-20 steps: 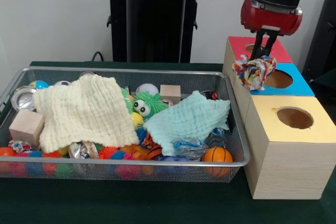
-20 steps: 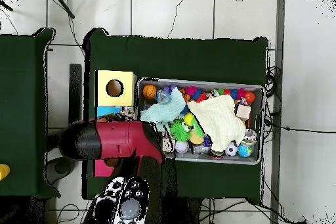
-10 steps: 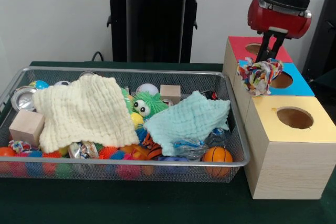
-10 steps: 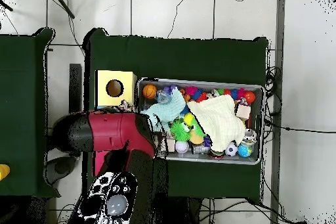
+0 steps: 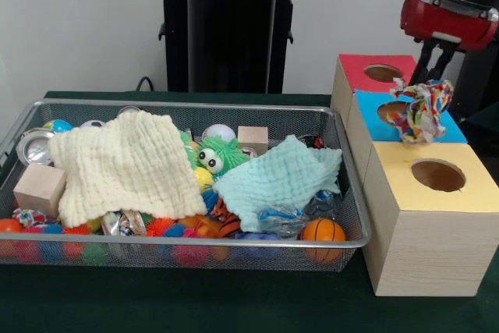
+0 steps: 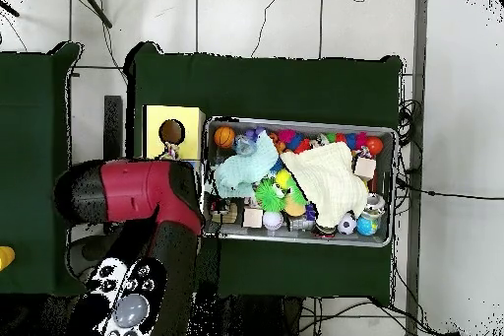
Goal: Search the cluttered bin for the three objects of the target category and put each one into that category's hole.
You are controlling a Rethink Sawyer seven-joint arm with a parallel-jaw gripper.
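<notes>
My gripper [image 5: 428,86] hangs at the right in the front view, shut on a multicoloured knotted rope toy [image 5: 421,111]. The toy dangles over the right part of the blue-topped box [image 5: 371,107], close to its border with the yellow-topped box [image 5: 468,193]. The blue box's hole [image 5: 392,110] shows partly, left of the toy. Behind it stands the red-topped box [image 5: 359,68]. The yellow box's hole [image 5: 437,175] lies in front of and below the toy. In the overhead view the red arm [image 6: 128,194] covers the gripper and most of the boxes.
A wire mesh bin [image 5: 195,243] fills the left, piled with a cream cloth [image 5: 125,165], a light blue cloth [image 5: 281,177], a green fuzzy toy [image 5: 214,155], an orange ball [image 5: 322,232], wooden blocks [image 5: 39,186] and a second rope toy [image 5: 27,216].
The gripper has carried the rope toy to the right in the front view, from the blue box's left edge across its hole to its right side.
</notes>
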